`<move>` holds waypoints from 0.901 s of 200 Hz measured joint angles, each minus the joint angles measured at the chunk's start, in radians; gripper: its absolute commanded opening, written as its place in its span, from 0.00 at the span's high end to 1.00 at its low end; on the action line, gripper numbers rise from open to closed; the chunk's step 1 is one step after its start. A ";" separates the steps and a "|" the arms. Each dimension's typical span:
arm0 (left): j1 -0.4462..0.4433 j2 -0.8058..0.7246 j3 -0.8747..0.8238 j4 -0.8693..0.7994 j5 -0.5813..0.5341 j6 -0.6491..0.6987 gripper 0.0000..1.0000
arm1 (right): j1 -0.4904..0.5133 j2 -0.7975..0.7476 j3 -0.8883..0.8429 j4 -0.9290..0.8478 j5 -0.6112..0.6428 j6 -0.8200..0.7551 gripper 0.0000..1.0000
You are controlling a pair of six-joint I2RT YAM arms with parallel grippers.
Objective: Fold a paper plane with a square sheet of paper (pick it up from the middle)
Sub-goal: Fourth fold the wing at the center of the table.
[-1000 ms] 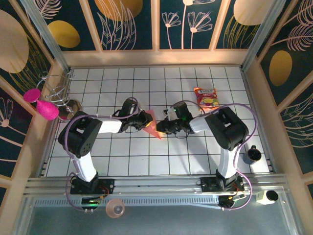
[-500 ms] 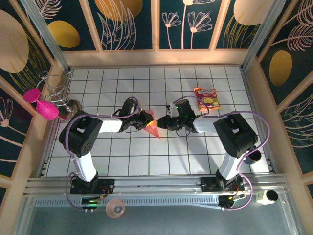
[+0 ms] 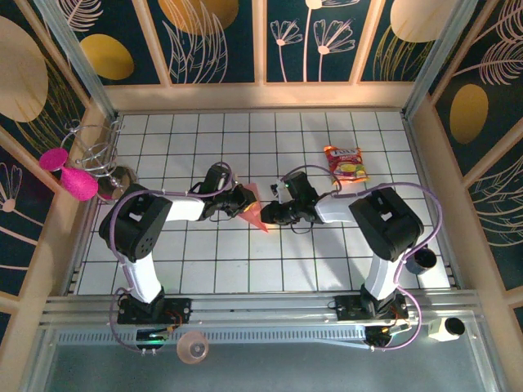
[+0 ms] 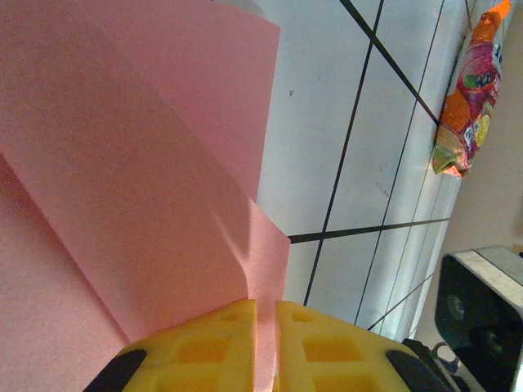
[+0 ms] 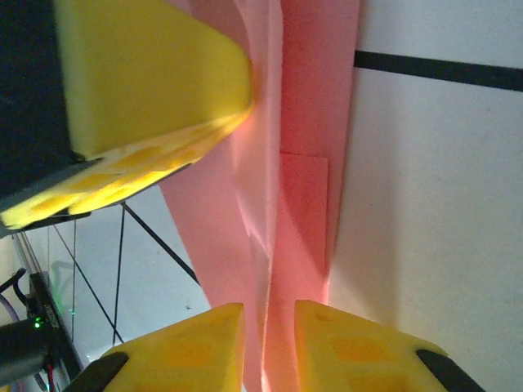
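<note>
Sheet of paper [image 3: 255,214] at the middle of the bench [image 3: 212,261]. Left pincer [image 3: 243,201] on its left side, right pincer [image 3: 270,215] on its right; in each wrist view the sheet runs between that pincer's fingers. Snack packet [image 3: 345,163] behind and to the right, well apart, toward the far right corner. Cup [image 3: 423,258] at the right edge, near side. Wire stand [image 3: 94,155] at the left edge, far side.

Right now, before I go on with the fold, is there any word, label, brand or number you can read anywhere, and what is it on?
Snack packet: a logo is printed near its far end, too small and blurred to read.
Pink paper: plain, no print.
No other text can be made out, so there is nothing to quote.
</note>
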 measured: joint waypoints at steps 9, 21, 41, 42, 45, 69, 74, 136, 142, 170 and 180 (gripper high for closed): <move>0.000 0.000 0.000 -0.001 0.000 0.000 0.86 | 0.000 0.002 0.000 -0.003 0.000 0.000 0.79; 0.000 0.000 0.001 -0.002 0.000 0.000 0.86 | 0.000 0.003 0.000 -0.005 0.000 -0.002 0.81; 0.000 0.000 0.002 -0.003 0.000 0.003 0.86 | 0.000 0.008 0.000 -0.005 -0.002 -0.007 0.83; 0.000 0.000 0.002 -0.003 0.000 0.003 0.86 | 0.000 0.008 0.000 -0.005 -0.002 -0.007 0.84; 0.000 0.000 0.002 -0.003 0.000 0.004 0.86 | 0.000 0.010 0.000 -0.004 -0.003 -0.008 0.84; 0.000 0.000 0.002 -0.003 0.000 0.007 0.86 | 0.000 0.015 0.000 -0.004 -0.011 -0.008 0.85; 0.000 0.000 0.002 -0.003 0.000 0.007 0.86 | 0.000 0.017 0.000 -0.004 -0.012 -0.008 0.86; 0.000 0.000 0.002 -0.005 0.000 0.008 0.86 | 0.000 0.030 0.000 0.005 -0.020 -0.007 0.90; 0.000 0.000 0.003 -0.009 0.000 0.010 0.86 | 0.000 0.030 0.000 0.006 -0.020 -0.007 0.90; 0.000 0.000 0.018 -0.018 0.001 0.023 0.86 | -0.003 0.033 -0.003 0.014 -0.026 -0.004 0.92; 0.000 0.000 0.026 -0.019 0.001 0.027 0.86 | -0.006 0.034 -0.008 0.026 -0.032 0.000 0.93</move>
